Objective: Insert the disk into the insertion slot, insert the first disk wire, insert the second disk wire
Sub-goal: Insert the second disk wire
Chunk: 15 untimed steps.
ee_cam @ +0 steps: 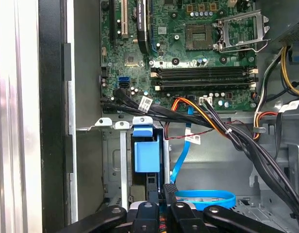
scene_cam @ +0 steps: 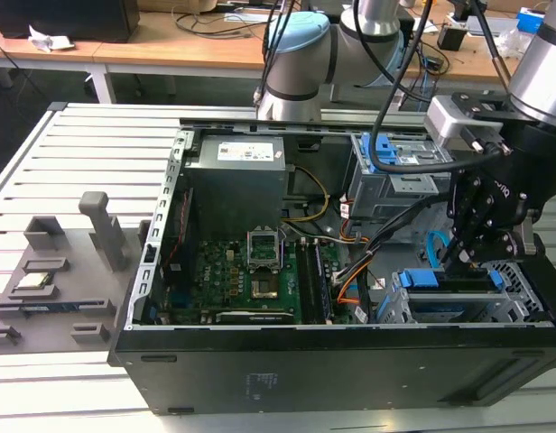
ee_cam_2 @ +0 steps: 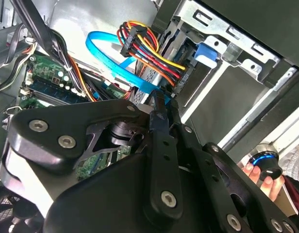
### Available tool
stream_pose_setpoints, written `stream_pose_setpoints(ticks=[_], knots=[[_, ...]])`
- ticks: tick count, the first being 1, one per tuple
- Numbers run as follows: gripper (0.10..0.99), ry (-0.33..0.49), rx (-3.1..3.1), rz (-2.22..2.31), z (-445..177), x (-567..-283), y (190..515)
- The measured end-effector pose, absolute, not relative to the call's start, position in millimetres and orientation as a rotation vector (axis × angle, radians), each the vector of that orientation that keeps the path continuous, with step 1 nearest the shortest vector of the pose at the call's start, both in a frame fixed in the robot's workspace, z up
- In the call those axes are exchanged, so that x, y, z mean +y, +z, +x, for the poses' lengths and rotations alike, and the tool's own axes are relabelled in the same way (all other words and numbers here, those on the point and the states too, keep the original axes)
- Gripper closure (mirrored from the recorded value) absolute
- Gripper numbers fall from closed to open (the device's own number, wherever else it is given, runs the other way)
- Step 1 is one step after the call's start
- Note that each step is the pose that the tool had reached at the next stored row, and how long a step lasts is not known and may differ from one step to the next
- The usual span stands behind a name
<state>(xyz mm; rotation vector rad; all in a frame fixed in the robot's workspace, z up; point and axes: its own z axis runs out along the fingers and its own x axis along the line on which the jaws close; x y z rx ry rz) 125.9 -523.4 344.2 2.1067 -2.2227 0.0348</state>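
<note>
Exterior view: boxy perforated insertion slot (scene_cam: 522,293).

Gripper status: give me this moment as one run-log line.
gripper: down at insertion slot | disk: seated in slot | second disk wire: looped beside fingers | first disk wire: by cage | grip state: unclear

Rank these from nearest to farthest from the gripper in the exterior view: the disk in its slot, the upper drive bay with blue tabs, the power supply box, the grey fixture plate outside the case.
Measured from the gripper:
1. The disk, directly beneath the fingertips, seated in the insertion slot.
2. The upper drive bay, behind it.
3. The power supply box, toward the exterior view's left.
4. The grey fixture plate, outside the case, far left.
</note>
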Motion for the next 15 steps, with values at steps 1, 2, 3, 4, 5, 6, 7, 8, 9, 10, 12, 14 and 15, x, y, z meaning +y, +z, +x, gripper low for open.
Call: stream_pose_setpoints(ticks=[1, 2, 3, 4, 5, 6, 7, 8, 9, 10, 12, 14, 15], knots=[[0.925, 0.035, -2.223, 2.107, 125.9, -523.4, 345.9], [0.925, 0.035, -2.223, 2.107, 125.9, -523.6, 346.5], [0.925, 0.035, -2.223, 2.107, 125.9, -524.5, 346.5], [0.925, 0.035, -2.223, 2.107, 125.9, -525.7, 346.6], [0.925, 0.035, -2.223, 2.107, 125.9, -527.2, 346.6], [0.925, 0.035, -2.223, 2.107, 125.9, -527.9, 346.4], [0.925, 0.034, -2.223, 2.107, 125.9, -527.9, 346.2], [0.925, 0.031, -2.224, 2.108, 125.9, -528.0, 345.8], [0.925, 0.026, -2.226, 2.110, 125.9, -528.0, 345.6], [0.925, 0.023, -2.228, 2.112, 125.9, -528.0, 345.5], [0.925, 0.018, -2.230, 2.114, 125.9, -528.0, 345.2], [0.925, 0.017, -2.231, 2.115, 125.9, -528.2, 345.0], [0.925, 0.017, -2.231, 2.115, 125.9, -528.5, 344.9]])
